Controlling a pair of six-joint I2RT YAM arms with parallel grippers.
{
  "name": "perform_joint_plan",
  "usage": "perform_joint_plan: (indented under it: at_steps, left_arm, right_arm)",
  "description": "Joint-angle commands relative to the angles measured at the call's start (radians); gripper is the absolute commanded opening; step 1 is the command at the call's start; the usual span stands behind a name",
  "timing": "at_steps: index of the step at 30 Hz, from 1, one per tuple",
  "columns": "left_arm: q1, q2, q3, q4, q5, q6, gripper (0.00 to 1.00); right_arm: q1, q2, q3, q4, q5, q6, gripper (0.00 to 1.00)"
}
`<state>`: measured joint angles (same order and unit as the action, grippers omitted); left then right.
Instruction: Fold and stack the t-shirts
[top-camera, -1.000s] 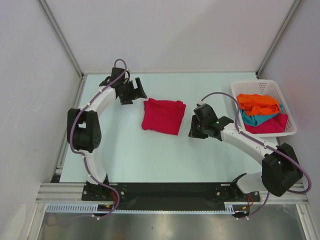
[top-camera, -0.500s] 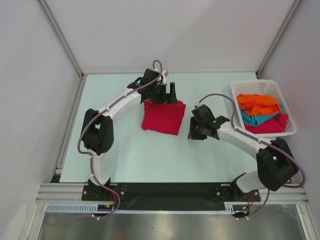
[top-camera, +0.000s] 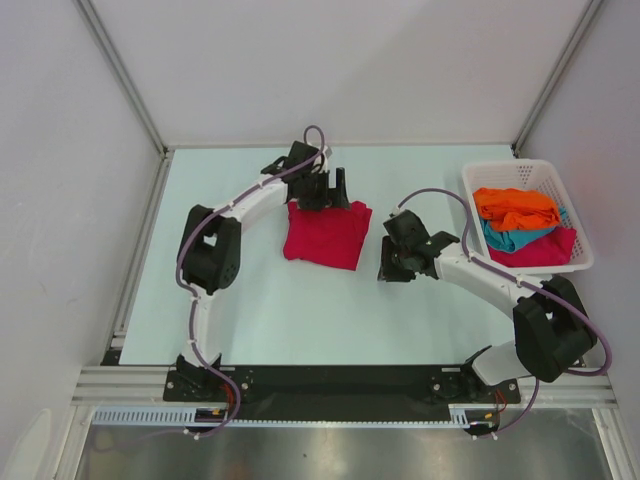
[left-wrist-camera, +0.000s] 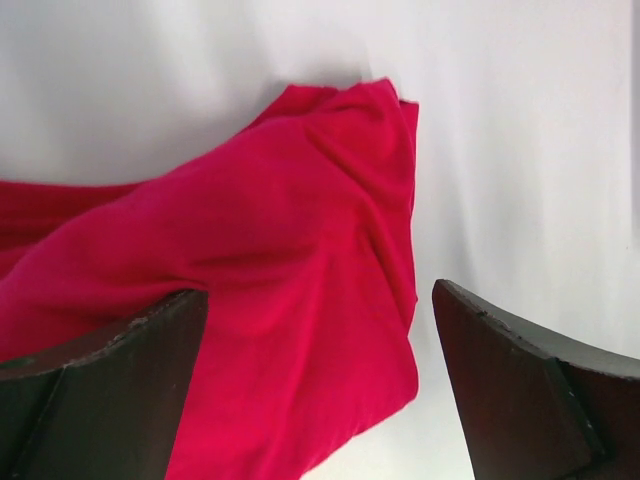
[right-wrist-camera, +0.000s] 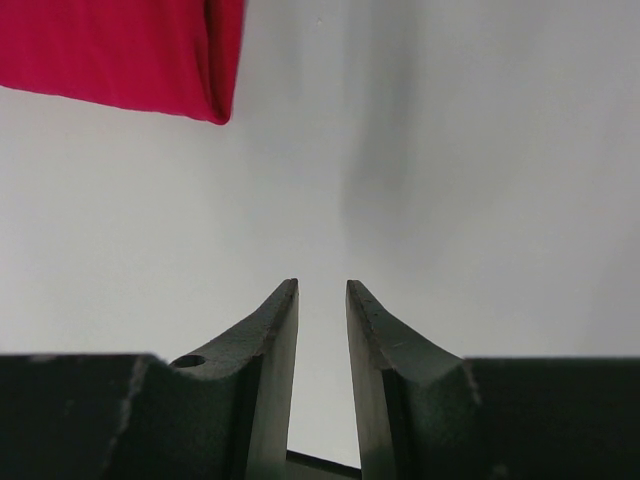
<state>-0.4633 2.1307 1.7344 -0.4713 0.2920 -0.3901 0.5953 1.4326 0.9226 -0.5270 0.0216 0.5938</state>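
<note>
A folded crimson red t-shirt (top-camera: 326, 233) lies on the table in the middle. My left gripper (top-camera: 338, 190) is open wide and hangs over the middle of the shirt's far edge; in the left wrist view (left-wrist-camera: 320, 292) the red cloth (left-wrist-camera: 260, 260) lies between and below the spread fingers, not pinched. My right gripper (top-camera: 388, 266) sits low just right of the shirt, its jaws nearly shut with a narrow slit and nothing in them (right-wrist-camera: 322, 286); the shirt's edge (right-wrist-camera: 130, 50) shows ahead on its left. An orange shirt (top-camera: 515, 207), a teal shirt (top-camera: 508, 239) and more crimson cloth (top-camera: 552, 249) lie in the basket.
The white slatted basket (top-camera: 520, 168) stands at the far right of the table. Metal frame posts and white walls close in the table at the back and both sides. The arm bases sit at the near edge.
My left gripper has swung from the far left of the table rightward to the shirt's far edge and is still moving there. The right gripper has barely moved. The shirt lies as before.
</note>
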Motion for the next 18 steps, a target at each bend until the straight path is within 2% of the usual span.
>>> perform_joint_plan:
  at_steps: [1,18]
  left_arm:
    - [0.021,0.029,0.077,0.049,0.006,0.016,1.00]
    - [0.112,0.078,0.105,0.056,0.006,-0.003,0.99]
  right_arm:
    - [-0.002,0.006,0.045,-0.034,0.028,-0.020,0.31]
    - [0.008,0.058,0.082,-0.054,0.017,-0.028,0.31]
